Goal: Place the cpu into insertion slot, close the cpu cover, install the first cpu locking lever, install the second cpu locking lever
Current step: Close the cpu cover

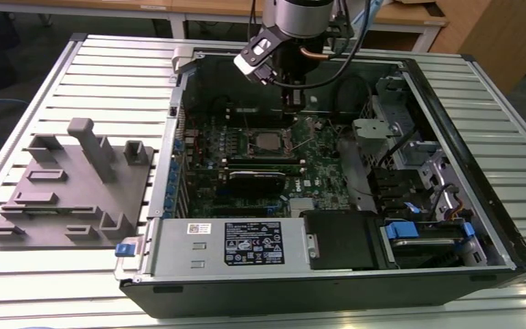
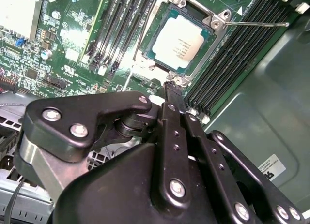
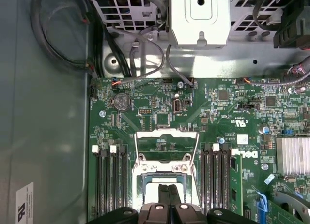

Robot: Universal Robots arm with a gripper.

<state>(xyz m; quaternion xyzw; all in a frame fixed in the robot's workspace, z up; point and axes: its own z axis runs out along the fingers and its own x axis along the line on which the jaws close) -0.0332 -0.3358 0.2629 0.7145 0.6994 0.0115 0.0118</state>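
well, the pincer (image 2: 173, 91) has its two fingers pressed together with nothing between them. in the second wrist view its tip sits at the small tab on the near edge of the cpu cover (image 2: 217, 23), touching it or just short of it; i cannot tell which. the cpu (image 2: 180, 40) lies in the insertion slot (image 3: 163, 168), silver top up and square to the rim. the cover looks to be lying round it rather than standing open, though whether it is fully seated is unclear. a thin wire lever (image 2: 256, 24) sticks out sideways from one corner of the socket, unlatched as far as i can judge. all this is inside the open computer case (image 1: 482, 171), which stands on the slatted bench (image 1: 98, 62) toward its edge at the exterior view's right.

the step in hand reads as closing the cover. to do it well, the push should go straight down on the tab and frame, never on the chip's metal top, and gently enough that the chip does not shift in its seat. the closed tip is narrow and could slip toward the memory slots (image 2: 232, 59) just beside the socket, so it should stay centred on the tab and clear of the loose lever
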